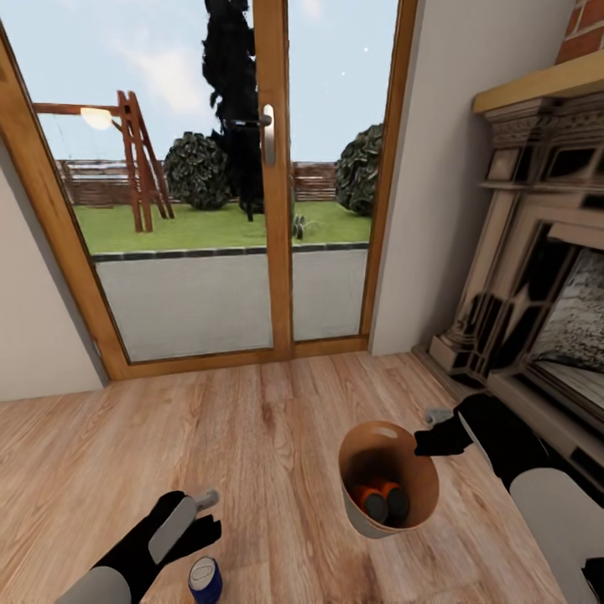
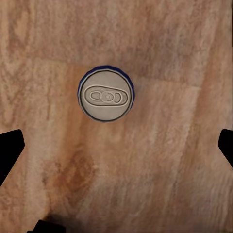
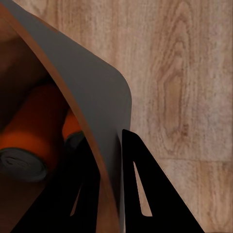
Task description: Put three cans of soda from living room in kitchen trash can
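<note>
**Two cans in the bucket, blue one sitting under my left claw**

So I'm parked in the living room facing the wood-framed glass doors (image 1: pixel 268 176), with the brick fireplace (image 1: pixel 537 277) off to my right and plank floor (image 1: pixel 252 445) everywhere underneath.

My right gripper (image 1: pixel 432 438) is clamping the rim of the trash can (image 1: pixel 356 503) and holding it up off the floor, tipped toward the head camera so I'm looking right into the brown inside. In the right wrist view one finger is sitting inside the bucket wall and the other outside, pinching it tight. Two orange soda cans (image 1: pixel 379 497) are lying in the bottom of the bucket, side by side and touching, grey ends facing up at me. The wrist cam is showing them too, the nearer orange can (image 3: pixel 29 131) pressed against the inner wall.

My left gripper (image 1: pixel 201 513) is hanging over the floor on my left side, well apart from the bucket, pointing down. The blue soda can (image 2: pixel 106 94) is standing upright on the planks right below it, the pull tab facing the wrist camera. The fingertips (image 2: pixel 9 145) are showing at opposite edges of that view, so the claw is spread wide and touching nothing. In the head view the blue can is just beside the left gripper, toward me.
</note>
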Controlling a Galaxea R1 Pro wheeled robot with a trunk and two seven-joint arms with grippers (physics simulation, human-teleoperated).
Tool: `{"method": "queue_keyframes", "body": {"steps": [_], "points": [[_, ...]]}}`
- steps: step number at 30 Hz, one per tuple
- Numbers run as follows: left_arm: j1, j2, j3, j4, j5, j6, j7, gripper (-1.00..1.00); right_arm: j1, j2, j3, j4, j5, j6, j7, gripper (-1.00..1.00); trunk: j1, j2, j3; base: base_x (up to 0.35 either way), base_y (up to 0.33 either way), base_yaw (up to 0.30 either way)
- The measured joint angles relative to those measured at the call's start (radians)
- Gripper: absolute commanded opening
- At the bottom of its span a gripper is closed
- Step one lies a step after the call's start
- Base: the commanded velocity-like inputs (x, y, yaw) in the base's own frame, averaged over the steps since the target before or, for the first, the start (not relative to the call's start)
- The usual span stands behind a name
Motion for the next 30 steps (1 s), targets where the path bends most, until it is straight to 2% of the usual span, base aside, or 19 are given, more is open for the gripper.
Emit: {"method": "queue_keyframes", "body": {"steps": [2, 6, 13, 17, 21, 23, 26, 28, 30], "points": [[-0.006, -0.001, -0.007, 0.010, -0.040, -0.018, -0.031, 1.00, -0.002, -0.006, -0.002, -0.003, -0.005, 0.001, 0.002, -1.00, 0.001, 0.000, -0.008, 0.000, 0.000, 0.000], [-0.010, -0.001, -0.011, 0.019, -0.065, -0.043, -0.062, 1.00, -0.005, -0.013, -0.004, -0.005, -0.003, 0.000, 0.004, -1.00, 0.003, -0.001, -0.023, 0.000, 0.000, 0.000], [-0.011, -0.001, -0.015, 0.035, -0.072, -0.073, -0.075, 1.00, -0.005, -0.017, -0.007, -0.012, -0.009, 0.001, 0.006, -1.00, 0.006, -0.003, -0.050, 0.000, 0.000, 0.000], [-0.011, -0.001, -0.016, 0.047, -0.073, -0.094, -0.091, 1.00, -0.004, -0.022, -0.011, -0.069, 0.000, -0.005, 0.026, -1.00, 0.008, -0.004, -0.066, 0.000, 0.000, 0.000], [-0.011, -0.001, -0.017, 0.052, -0.073, -0.110, -0.105, 1.00, -0.001, -0.040, -0.009, -0.121, -0.033, 0.006, 0.060, -1.00, 0.009, -0.005, -0.081, 0.000, 0.000, 0.000], [-0.011, -0.001, -0.017, 0.053, -0.074, -0.114, -0.109, 1.00, 0.002, -0.059, -0.009, -0.157, -0.025, 0.004, 0.064, -1.00, 0.010, -0.005, -0.089, 0.000, 0.000, 0.000], [-0.011, -0.001, -0.017, 0.053, -0.074, -0.117, -0.110, 1.00, 0.007, -0.076, -0.010, -0.198, 0.016, -0.013, 0.075, -1.00, 0.012, -0.006, -0.100, 0.000, 0.000, 0.000], [-0.011, -0.001, -0.017, 0.053, -0.074, -0.118, -0.110, 1.00, 0.010, -0.082, -0.010, -0.220, 0.003, -0.005, 0.093, -1.00, 0.013, -0.007, -0.108, 0.000, 0.000, 0.000], [-0.013, 0.002, -0.017, 0.054, -0.083, -0.138, -0.113, 1.00, 0.010, -0.086, -0.010, -0.227, -0.034, 0.008, 0.102, -1.00, 0.013, -0.007, -0.116, 0.000, 0.000, 0.000]]}}
